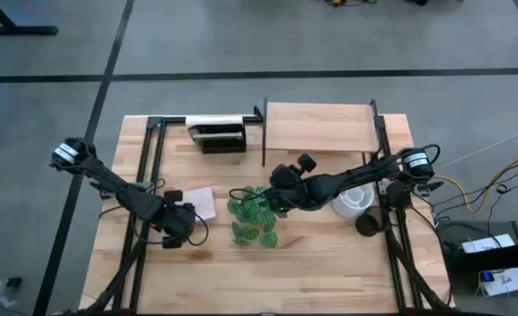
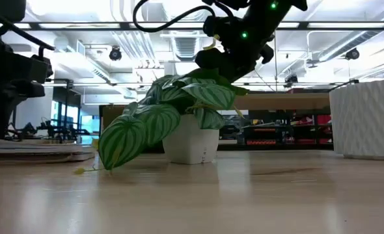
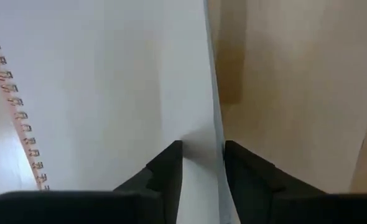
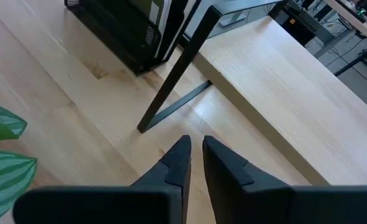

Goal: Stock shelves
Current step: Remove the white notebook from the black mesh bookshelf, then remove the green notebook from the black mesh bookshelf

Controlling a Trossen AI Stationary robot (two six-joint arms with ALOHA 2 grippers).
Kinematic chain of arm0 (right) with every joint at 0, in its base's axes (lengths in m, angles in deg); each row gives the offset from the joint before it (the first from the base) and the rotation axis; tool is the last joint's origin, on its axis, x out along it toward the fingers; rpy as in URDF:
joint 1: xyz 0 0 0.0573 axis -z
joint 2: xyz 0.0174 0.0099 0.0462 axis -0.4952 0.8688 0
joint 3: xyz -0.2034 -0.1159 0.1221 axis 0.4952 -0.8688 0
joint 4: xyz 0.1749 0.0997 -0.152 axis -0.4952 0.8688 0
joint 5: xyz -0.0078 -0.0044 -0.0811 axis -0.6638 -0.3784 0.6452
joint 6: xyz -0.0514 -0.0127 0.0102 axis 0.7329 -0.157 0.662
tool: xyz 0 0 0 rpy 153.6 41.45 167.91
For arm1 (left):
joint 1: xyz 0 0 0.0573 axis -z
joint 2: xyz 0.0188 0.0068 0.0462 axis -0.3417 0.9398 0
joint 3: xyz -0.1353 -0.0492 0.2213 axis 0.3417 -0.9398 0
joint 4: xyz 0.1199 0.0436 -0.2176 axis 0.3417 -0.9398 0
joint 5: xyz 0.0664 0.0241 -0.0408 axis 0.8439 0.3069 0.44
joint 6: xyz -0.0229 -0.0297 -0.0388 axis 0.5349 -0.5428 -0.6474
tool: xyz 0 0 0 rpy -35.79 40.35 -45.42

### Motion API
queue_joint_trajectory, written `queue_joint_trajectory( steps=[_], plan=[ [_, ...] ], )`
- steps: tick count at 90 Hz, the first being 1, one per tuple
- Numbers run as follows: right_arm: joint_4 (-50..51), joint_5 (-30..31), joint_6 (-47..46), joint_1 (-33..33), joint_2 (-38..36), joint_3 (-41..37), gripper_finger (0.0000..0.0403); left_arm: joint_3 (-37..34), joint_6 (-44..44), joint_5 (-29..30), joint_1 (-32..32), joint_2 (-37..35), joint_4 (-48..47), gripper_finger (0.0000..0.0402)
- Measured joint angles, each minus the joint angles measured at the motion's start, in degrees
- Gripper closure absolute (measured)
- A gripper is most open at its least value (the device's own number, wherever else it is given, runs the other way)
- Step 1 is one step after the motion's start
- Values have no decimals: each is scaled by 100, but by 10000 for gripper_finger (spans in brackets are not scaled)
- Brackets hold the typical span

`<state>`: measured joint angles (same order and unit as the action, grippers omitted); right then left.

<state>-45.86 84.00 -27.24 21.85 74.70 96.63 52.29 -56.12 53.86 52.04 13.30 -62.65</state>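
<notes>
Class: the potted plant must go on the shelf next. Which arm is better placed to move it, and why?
Probably the right. Its gripper hangs just above the plant, with the shelf close behind. The left gripper is occupied at the notebook, farther from both.

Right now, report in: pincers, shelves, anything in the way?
Left pincer at spiral notebook edge. Right pincer shut, empty, above potted plant. Shelves top board bare. Book rack beside shelves.

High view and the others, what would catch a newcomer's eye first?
The potted plant with striped green leaves stands mid-table, with the right gripper just above it. Behind it stands the shelf unit, its pale board bare. At the left, the left gripper has its jaws astride the edge of a white spiral notebook.
</notes>
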Motion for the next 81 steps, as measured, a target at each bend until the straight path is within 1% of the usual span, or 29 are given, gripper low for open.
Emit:
queue_joint_trajectory(
  steps=[15,24,31,39,45,58,67,72,78,81],
  plan=[
    [-1,0,0,0,0,2,376,0,-422,24,-2,1,-530,302],
    [-3,0,0,0,0,0,379,0,-693,302,-2,1,-894,300],
    [-16,0,2,0,0,0,379,0,-803,589,-4,-1,-996,298],
    [-63,0,8,0,0,0,377,0,-854,1019,-4,-1,-910,297],
    [-119,0,63,0,0,0,374,0,-835,1207,-4,-1,-670,295],
    [-126,0,70,0,0,0,374,0,-496,1179,0,0,-185,294],
    [-128,0,72,1,0,0,378,2,-287,1036,-4,-1,96,298],
    [-128,0,72,0,0,0,380,52,-102,1060,-7,-1,197,301],
    [-136,0,71,0,0,0,379,194,78,1359,-15,-1,310,302],
    [-146,0,70,0,0,0,378,290,162,1644,-22,-1,344,303]
  ],
)
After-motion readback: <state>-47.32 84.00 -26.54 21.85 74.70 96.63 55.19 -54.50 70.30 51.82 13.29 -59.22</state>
